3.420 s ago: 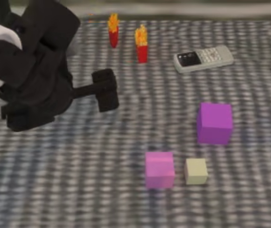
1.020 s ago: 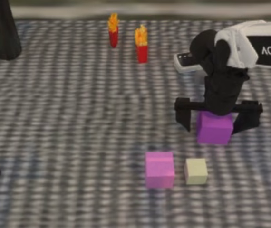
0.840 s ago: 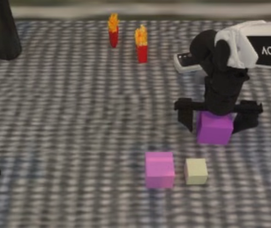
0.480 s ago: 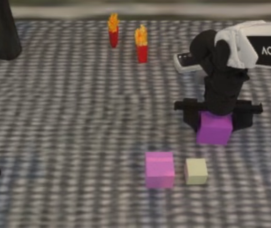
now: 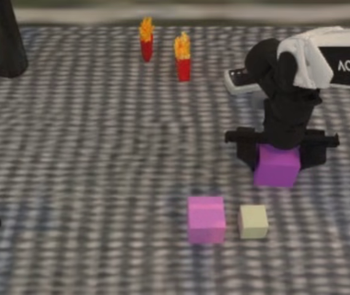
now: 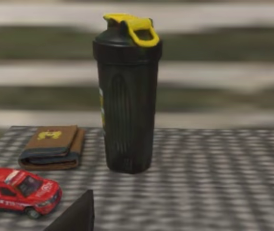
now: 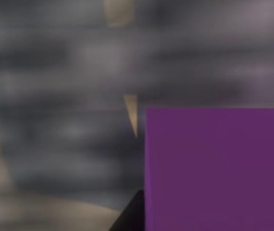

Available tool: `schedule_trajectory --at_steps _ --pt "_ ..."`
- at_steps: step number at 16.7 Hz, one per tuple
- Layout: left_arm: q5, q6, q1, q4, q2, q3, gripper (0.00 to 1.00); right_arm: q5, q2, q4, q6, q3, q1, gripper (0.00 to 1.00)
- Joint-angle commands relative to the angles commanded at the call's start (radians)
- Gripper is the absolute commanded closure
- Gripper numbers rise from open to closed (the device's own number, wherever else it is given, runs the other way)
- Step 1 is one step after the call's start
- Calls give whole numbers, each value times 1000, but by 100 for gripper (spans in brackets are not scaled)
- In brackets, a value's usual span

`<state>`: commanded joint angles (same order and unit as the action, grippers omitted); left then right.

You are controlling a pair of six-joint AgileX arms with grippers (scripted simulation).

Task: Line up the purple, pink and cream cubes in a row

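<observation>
my right gripper (image 5: 277, 149) stands over the purple cube (image 5: 276, 167), a finger pressed against each of its sides, pinching it; my wrist hides the cube's far edge in the top view. in the right wrist view the purple cube (image 7: 218, 168) fills much of the picture and runs off its edge, and everything behind it is too blurred to make out. the grey phone handset (image 5: 239, 79) is mostly covered by my right arm, only one end showing. the purple cube sits right of centre on the table (image 5: 101, 184), with the pink cube (image 5: 206, 219) nearer the front edge and the cream cube (image 5: 253, 221) just beside the pink one on its right, a small gap between them. both are apart from the purple cube. two red fries cartons (image 5: 146, 39) stand well apart from the cubes toward the far edge. my left arm (image 5: 0, 37) is parked at the table's left edge, cut off by the frame, and i cannot tell how its fingers stand. its wrist view shows a black shaker bottle (image 6: 127, 94) with a yellow lid, a brown wallet (image 6: 54, 147) and a red toy car (image 6: 19, 191).
</observation>
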<state>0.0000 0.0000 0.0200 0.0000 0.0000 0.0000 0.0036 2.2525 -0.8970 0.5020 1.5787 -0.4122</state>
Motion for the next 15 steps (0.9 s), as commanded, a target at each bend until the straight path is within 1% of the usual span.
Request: schedule_trajectory --at_steps 6,11,15 --pt "0 0 0 0 0 0 0 5 -15 -22 -2 17 0 100" --pt "0 0 0 0 0 0 0 4 -73 -204 -2 127 -5 100" --pt "0 0 0 0 0 0 0 4 -95 -241 -3 154 -6 100"
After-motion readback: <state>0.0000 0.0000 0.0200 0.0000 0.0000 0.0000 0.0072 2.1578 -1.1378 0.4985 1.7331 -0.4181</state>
